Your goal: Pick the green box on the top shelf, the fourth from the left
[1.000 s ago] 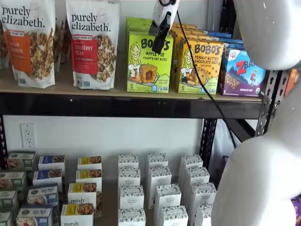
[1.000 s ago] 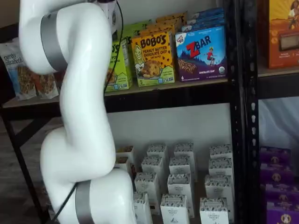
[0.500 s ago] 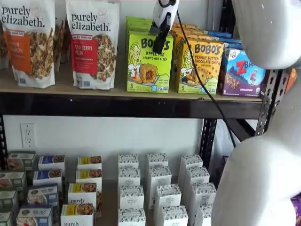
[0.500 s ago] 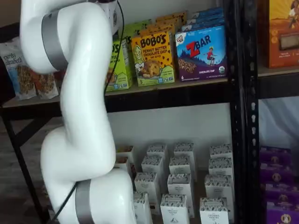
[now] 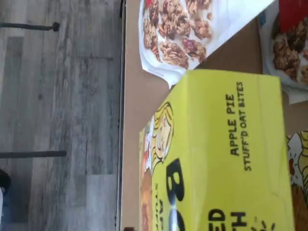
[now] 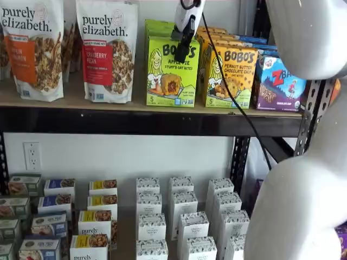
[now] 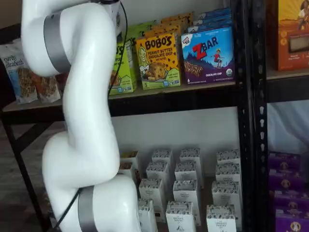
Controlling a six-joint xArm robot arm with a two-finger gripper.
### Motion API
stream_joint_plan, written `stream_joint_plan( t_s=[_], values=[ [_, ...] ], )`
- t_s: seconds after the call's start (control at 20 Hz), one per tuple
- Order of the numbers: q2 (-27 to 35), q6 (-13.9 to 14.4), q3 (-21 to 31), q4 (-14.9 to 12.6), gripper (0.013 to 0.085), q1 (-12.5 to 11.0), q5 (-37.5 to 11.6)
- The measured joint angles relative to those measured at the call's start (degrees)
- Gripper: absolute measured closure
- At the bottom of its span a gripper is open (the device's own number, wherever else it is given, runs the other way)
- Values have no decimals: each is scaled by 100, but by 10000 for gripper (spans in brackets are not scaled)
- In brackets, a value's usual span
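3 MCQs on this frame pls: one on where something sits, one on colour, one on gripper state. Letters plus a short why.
1. What stands directly beside the green box on the top shelf, on the side away from the granola bags?
A. a ZBar box
B. the yellow-orange Bobo's box
C. a white carton

2. What colour is the big panel on the nearest granola bag?
A. red
B. blue
C. purple

3. What do the gripper fingers show?
A. wide open around the box
C. closed on the box
B. dark fingers in front of the box's upper face, no gap to be made out

Answers:
1 B: the yellow-orange Bobo's box is its neighbour; the ZBar box comes after it.
2 A: the cranberry pecan label is red.
3 B: in a shelf view the fingers overlap the lettering, side-on, so open or shut cannot be told.
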Motion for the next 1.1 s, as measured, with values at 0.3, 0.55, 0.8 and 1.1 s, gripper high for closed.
stream_joint_plan(
  t_s=[0.3,0.55,0.8,1.1],
  values=[
    [5,2,6,7,130,4,27],
    [-1,5,23,11,130,9,14],
    [13,14,11,-1,130,21,49],
    [12,25,2,6,130,29,46]
  ],
)
